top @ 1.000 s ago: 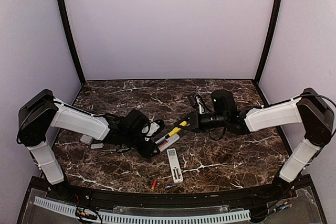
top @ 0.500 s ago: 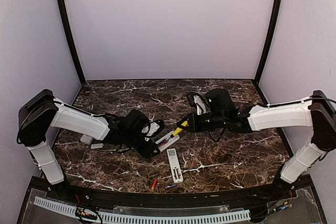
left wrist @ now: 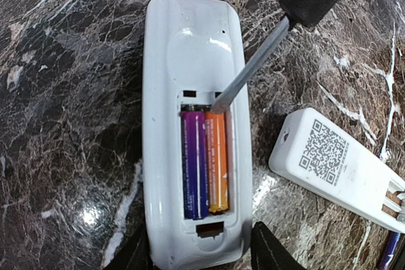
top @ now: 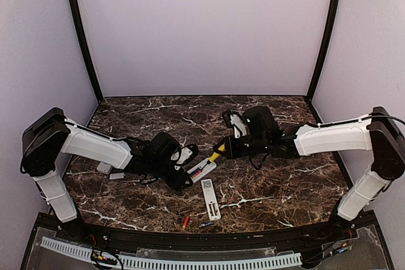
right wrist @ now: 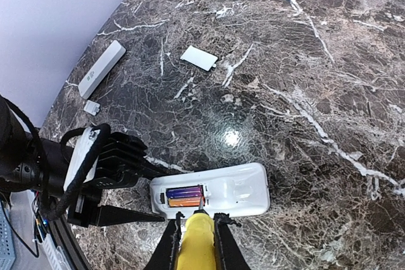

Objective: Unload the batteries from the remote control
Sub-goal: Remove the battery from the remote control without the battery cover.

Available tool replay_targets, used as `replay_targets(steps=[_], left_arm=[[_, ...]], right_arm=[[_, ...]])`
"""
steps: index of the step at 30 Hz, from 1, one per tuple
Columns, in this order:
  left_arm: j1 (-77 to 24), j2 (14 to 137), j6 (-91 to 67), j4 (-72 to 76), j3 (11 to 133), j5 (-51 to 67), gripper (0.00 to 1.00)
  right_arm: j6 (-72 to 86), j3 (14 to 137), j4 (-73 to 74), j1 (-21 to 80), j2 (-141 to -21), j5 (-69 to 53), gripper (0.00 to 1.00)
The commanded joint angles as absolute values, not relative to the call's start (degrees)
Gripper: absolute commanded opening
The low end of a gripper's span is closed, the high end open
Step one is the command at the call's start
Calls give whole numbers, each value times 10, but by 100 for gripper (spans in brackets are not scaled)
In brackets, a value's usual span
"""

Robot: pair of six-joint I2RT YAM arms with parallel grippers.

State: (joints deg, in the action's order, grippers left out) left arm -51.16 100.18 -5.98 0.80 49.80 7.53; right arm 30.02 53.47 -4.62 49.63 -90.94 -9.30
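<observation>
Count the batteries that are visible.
4. In the open remote: a purple battery and an orange battery. Loose near the front of the table: a red battery and a blue battery. Others may be hidden.

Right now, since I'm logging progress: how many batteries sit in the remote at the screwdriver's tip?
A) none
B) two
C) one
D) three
B: the left wrist view shows a purple cell and an orange cell side by side in the compartment of the remote.

You're looking at glossy white plastic remote (left wrist: 190,61); batteries (left wrist: 204,162) in shiny wrap; screwdriver (left wrist: 253,64) shaft dull grey metal; table (left wrist: 63,124) polished marble-look, reflecting light.
</observation>
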Motion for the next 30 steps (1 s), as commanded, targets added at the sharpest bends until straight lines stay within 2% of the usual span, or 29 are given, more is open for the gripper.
replay_targets(steps=[1, 19, 30], left_arm=[[-521, 1036, -49, -46, 486, 82, 21], [-521, 1038, -49, -47, 486, 81, 21], [-522, 1039, -48, -49, 487, 82, 20]], right_arm=[[285, 554, -49, 502, -924, -83, 0], [261, 551, -63, 505, -947, -80, 0], [347, 480, -236, 472, -937, -260, 0]])
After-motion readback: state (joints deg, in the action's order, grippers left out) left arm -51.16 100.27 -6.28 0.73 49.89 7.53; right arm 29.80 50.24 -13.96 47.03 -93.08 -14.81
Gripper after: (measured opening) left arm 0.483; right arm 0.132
